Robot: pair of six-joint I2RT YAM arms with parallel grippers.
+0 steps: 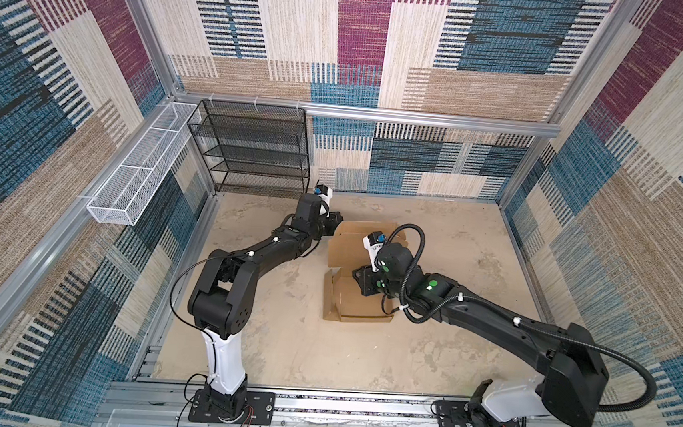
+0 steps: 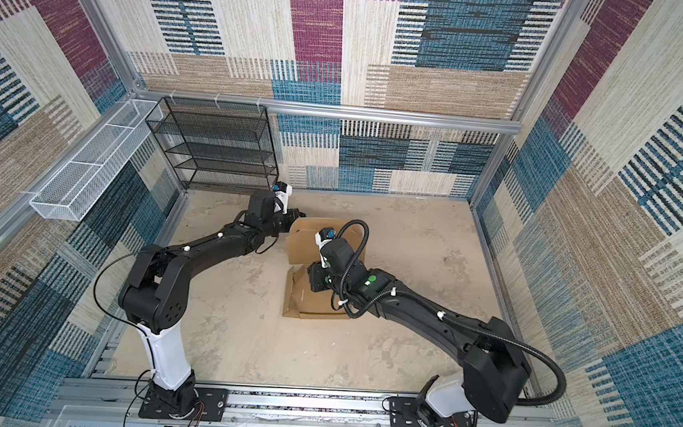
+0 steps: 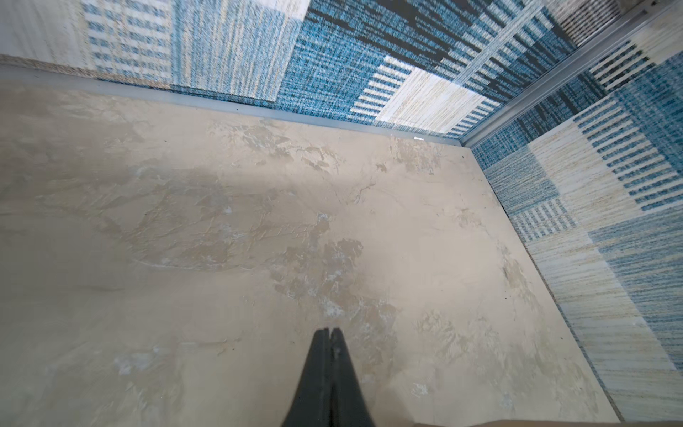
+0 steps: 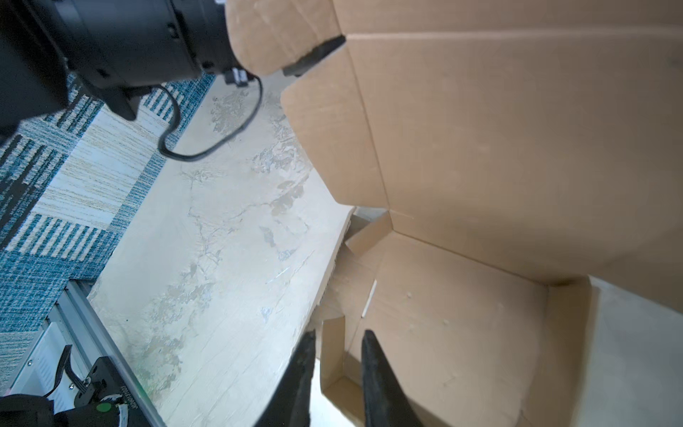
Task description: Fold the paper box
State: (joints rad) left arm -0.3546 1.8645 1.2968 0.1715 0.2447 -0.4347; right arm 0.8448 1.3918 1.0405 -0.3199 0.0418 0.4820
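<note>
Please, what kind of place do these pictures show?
Probably an enclosed robot test cell: an aluminium frame with carpet-tile walls around a stained tabletop, the left arm and right arm bolted to a front rail, and a paper box in the middle.

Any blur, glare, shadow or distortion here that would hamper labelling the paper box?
In both top views: sharp, evenly lit, wide-angle splay at the edges. Left wrist view: broad soft shadow across the table; shut left hand slightly soft. Right wrist view: paper box close and a little soft, table pale and washed out, right hand dark, little detail.
</note>
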